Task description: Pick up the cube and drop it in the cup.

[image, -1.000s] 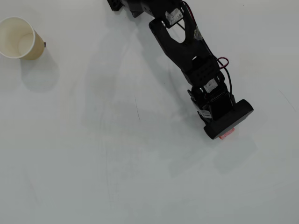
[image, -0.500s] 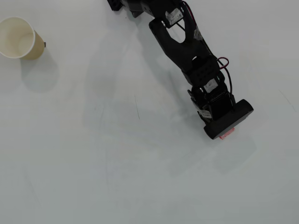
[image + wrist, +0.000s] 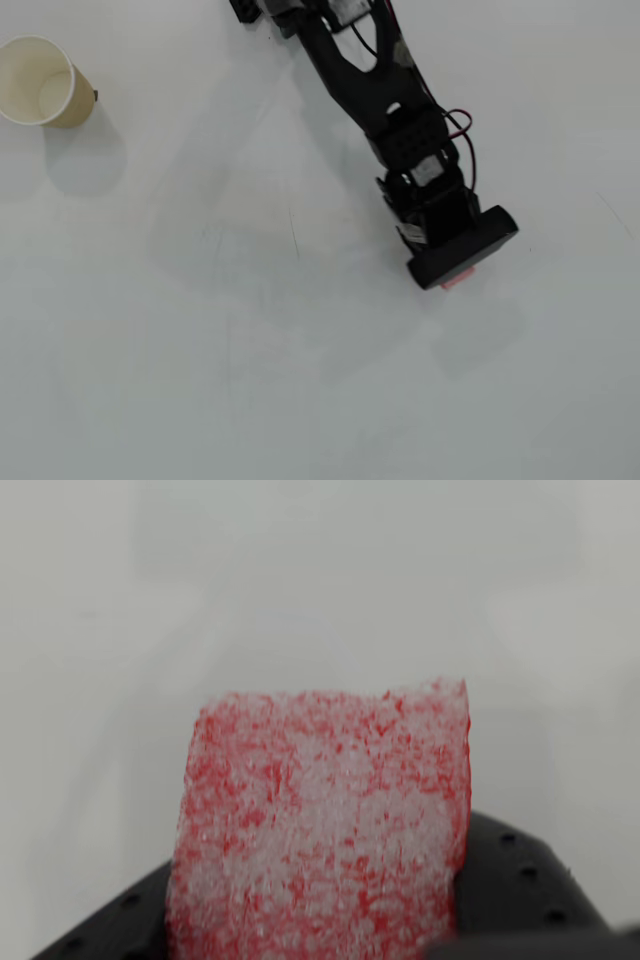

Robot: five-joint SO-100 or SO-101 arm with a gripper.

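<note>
right up close in the wrist view sits 1 cube [image 3: 320, 830], red with lots of whitish speckles, a bit fuzzy looking. its wide speckled face looks at the camera and its long side runs left to right. black parts of the gripper [image 3: 320, 920] hug its bottom and sides, so the claw is clamped on the cube. from the overhead view only a small pink bit of the cube [image 3: 458, 281] peeks out under the black arm [image 3: 400, 130]. far off, at the top left of the white table [image 3: 250, 380], stands 1 cream cup [image 3: 40, 82], mouth up.
</note>
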